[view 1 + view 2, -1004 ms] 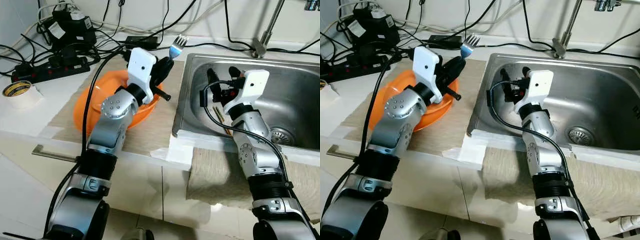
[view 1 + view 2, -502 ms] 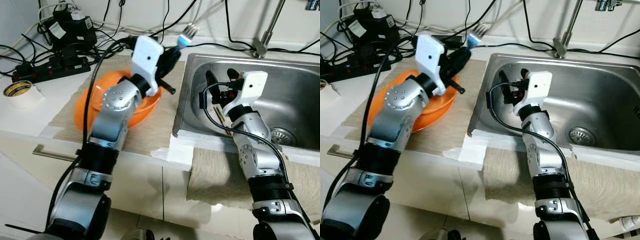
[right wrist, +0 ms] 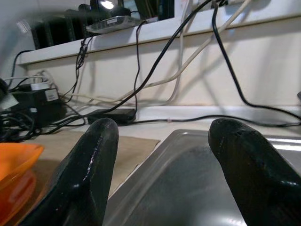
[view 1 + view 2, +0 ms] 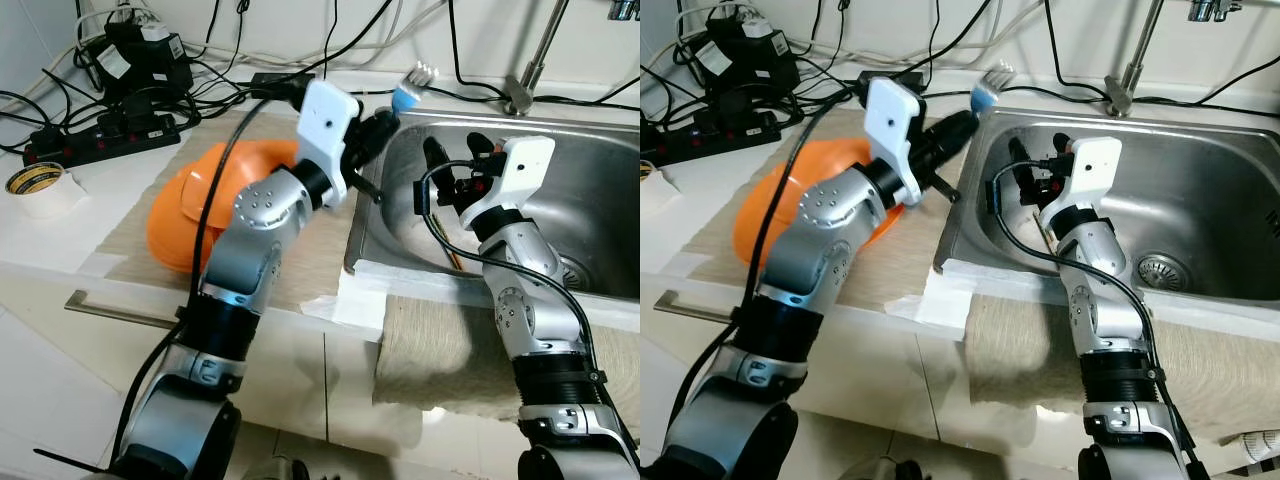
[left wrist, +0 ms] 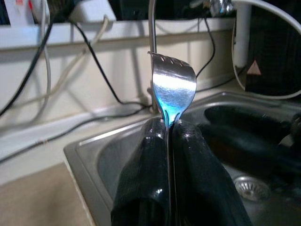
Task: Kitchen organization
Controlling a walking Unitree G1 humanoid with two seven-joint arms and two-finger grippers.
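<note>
Left gripper [image 4: 383,118] is raised over the far-left corner of the sink [image 4: 590,190], fingers pressed together on a fork [image 4: 411,86]. The fork has a blue neck and silver tines; the tines point up and away from the robot, above the sink's left rim. In the left wrist view the fork [image 5: 171,87] stands upright between the two black fingers [image 5: 141,188], clamped at its neck (handle hidden inside the grip).

Right gripper [image 4: 458,165] hovers above the sink, near its left wall, fingers spread apart and holding nothing. The right wrist view shows both fingers [image 3: 89,165] wide open with the sink rim and counter beyond them.

An orange bowl [image 4: 190,205] rests on a beige mat [image 4: 135,225] on the counter, left of the sink and partly hidden by the left arm. A roll of tape [image 4: 38,185] lies at the counter's left edge. A power strip [image 4: 100,135] and tangled black cables [image 4: 220,60] lie along the back wall. The sink drain [image 4: 1160,268] is right of the right arm. A faucet [image 4: 535,55] rises behind the sink.
</note>
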